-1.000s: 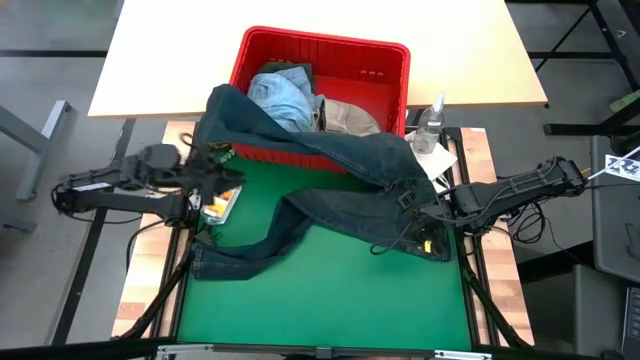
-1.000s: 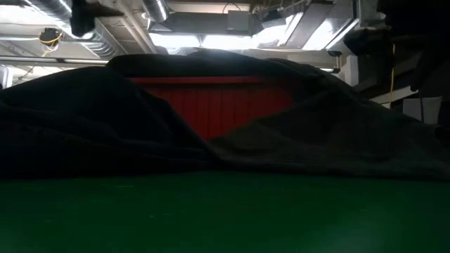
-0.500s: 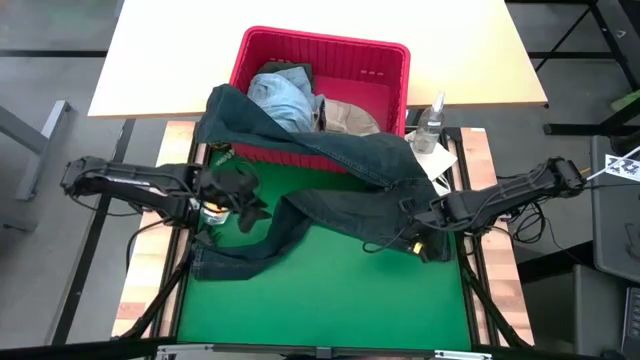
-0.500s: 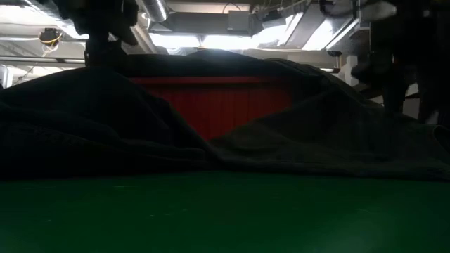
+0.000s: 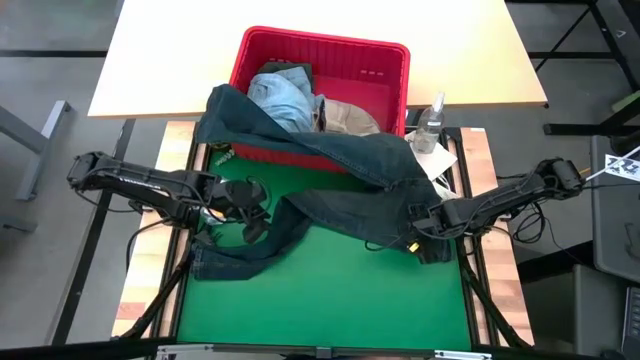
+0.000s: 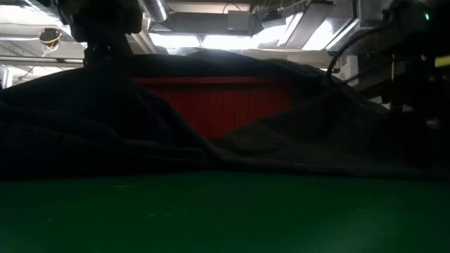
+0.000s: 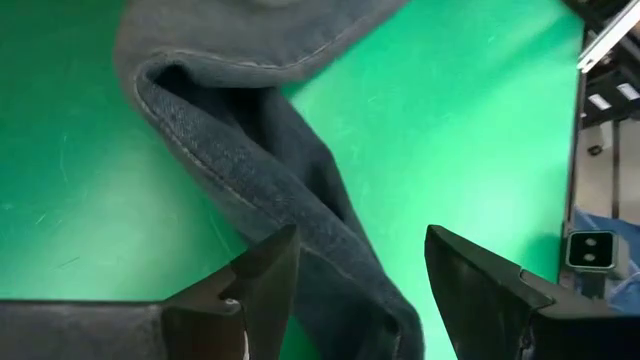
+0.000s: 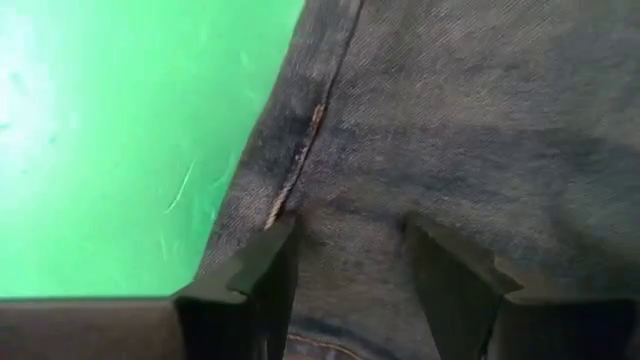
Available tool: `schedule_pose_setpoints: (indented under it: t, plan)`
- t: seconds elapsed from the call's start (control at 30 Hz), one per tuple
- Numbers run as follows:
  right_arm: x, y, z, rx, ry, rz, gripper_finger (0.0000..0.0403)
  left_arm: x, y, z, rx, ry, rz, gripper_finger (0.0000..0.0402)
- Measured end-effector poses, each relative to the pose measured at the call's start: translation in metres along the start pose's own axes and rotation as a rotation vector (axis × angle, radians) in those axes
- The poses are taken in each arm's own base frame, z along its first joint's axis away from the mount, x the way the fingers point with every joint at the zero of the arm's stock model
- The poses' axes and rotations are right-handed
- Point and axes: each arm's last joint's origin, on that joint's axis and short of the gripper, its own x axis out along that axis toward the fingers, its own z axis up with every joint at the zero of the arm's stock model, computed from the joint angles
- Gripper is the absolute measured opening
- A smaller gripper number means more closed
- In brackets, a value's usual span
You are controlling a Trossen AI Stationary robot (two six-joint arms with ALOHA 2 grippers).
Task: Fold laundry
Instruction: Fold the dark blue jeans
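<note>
The dark navy jeans (image 5: 340, 190) drape from the rim of the red basket (image 5: 385, 60) onto the green mat (image 5: 320, 290); one leg trails to the near left (image 7: 270, 170). Light blue denim (image 5: 285, 100) and a beige piece (image 5: 350, 118) lie in the basket. My left gripper (image 5: 250, 212) is open over the trailing leg, one finger on either side of its folded edge (image 7: 360, 280). My right gripper (image 5: 420, 238) is open and low over the jeans' right part, beside a seam (image 8: 350, 270). My left gripper's fingers (image 7: 265, 285) point down on either side of the jeans leg; I cannot tell whether they touch it. My right gripper's fingers (image 8: 450, 285) point down onto the flat denim next to the stitched seam (image 8: 300, 170); I cannot tell whether they touch it.
A clear spray bottle (image 5: 432, 120) and a white sheet (image 5: 440, 162) stand at the basket's right. The basket sits on a pale table beyond the mat. Bare green mat lies toward the near edge. In the low view the jeans (image 6: 211, 140) hide most of the basket (image 6: 218, 105).
My left gripper has gone from the mat's left edge toward the right and the near side, coming over the trailing jeans leg. My right gripper has shifted a little toward the left along the jeans. The jeans have stayed where they were.
</note>
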Motion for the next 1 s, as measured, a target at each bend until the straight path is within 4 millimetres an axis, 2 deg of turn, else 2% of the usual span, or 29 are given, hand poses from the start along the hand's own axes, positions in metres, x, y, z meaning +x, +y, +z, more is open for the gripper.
schedule_pose_setpoints:
  t: [0.17,0.43,0.6,0.77,1.0]
  plan:
    - [0.014,0.001,-0.014,0.048,0.002,0.100,0.0186,-0.002,-0.002,-0.001,0.012,-0.028,0.019,0.0211]
    - [0.014,0.009,-0.018,-0.022,0.050,0.410,0.0186,-0.002,-0.002,-0.002,0.010,-0.039,0.033,0.0211]
    - [0.013,0.013,-0.027,-0.005,0.153,0.586,0.0186,-0.002,-0.003,-0.002,-0.008,-0.032,0.025,0.0211]
    - [0.010,0.014,-0.039,0.029,0.276,0.658,0.0186,-0.002,-0.005,-0.004,-0.005,0.021,-0.037,0.0211]
    - [0.008,0.014,-0.037,-0.029,0.250,0.671,0.0186,-0.003,-0.012,-0.016,-0.028,0.174,-0.135,0.0211]
